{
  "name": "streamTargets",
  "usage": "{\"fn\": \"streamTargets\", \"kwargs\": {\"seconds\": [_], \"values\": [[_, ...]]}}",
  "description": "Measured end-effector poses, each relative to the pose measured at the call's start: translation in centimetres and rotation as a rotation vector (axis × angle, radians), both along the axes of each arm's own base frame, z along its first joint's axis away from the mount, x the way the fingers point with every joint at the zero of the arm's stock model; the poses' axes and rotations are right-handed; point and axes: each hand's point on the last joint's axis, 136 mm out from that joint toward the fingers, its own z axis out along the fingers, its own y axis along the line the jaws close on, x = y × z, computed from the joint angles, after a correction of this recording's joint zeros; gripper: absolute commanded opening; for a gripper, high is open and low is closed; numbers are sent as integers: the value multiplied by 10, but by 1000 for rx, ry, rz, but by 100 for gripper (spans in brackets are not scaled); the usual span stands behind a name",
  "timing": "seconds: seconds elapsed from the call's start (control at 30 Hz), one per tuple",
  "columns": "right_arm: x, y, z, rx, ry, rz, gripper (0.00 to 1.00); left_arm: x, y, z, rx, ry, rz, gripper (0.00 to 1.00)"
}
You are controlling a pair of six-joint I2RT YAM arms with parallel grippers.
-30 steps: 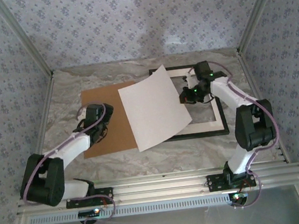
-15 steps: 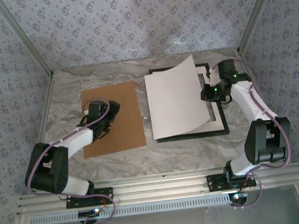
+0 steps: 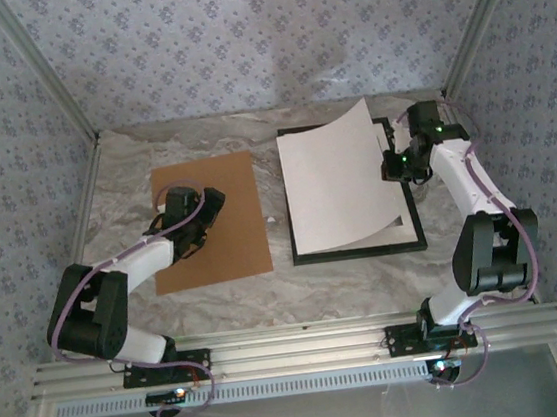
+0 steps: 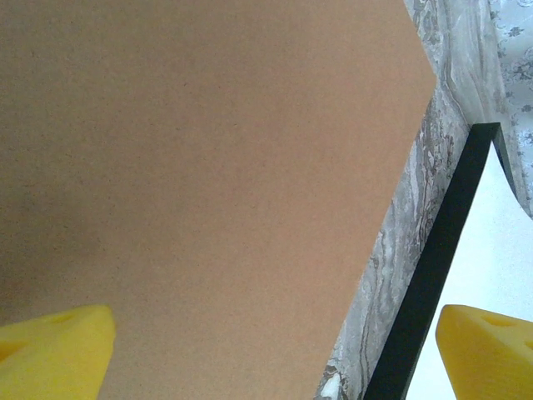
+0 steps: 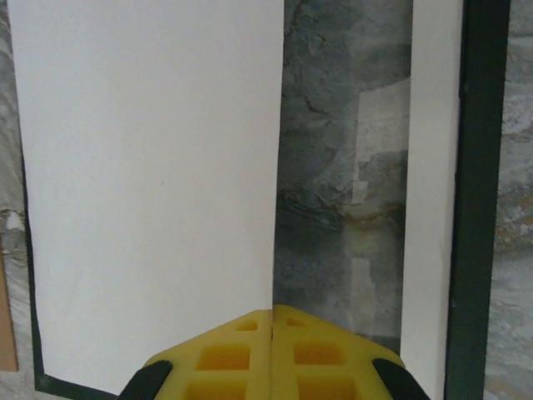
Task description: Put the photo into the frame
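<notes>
Near side first: the frame [image 3: 359, 252] lies flat on the table [image 3: 268, 290], right of centre, its near rail fully exposed. The left gripper [image 4: 266, 354] hovers over the brown backing board [image 3: 215, 221] with its fingers spread wide and nothing between them. It's idle, and I'd leave it there.

The photo [image 3: 334, 187] is over the frame with the blank white side up, so I assume the print faces down. Its near edge sits just inside the black rail, but its left edge lies over the left rail toward the far end. The right edge is curled up off the frame, with the right gripper [image 5: 272, 325] pinching it, pads pressed together on the sheet.

I read the step in hand as seating that raised edge. My plan:
- Lower straight down. Any push to the left will buckle the paper.
- Bring the left edge against its rail as the datum.
- Land the held edge on the white mat [image 5: 429, 208] strip, inside the right rail and not on top of it.
- Let go only once the sheet is flat, then lift straight up.

The far right corner rides highest, so watch it for snagging.
</notes>
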Motion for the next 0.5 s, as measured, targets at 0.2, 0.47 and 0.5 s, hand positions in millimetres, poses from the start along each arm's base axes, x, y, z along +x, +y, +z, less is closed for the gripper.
{"fn": "streamTargets", "kwargs": {"seconds": [0.2, 0.47, 0.5], "values": [[-5, -12, -5, -63, 27, -26, 0, -1, -1, -3, -2, 10, -5, 99], [-7, -19, -7, -102, 39, -42, 0, -1, -1, -4, -1, 12, -5, 98], [-7, -19, -7, -104, 39, -43, 0, -1, -1, -4, -1, 11, -5, 98]]}}
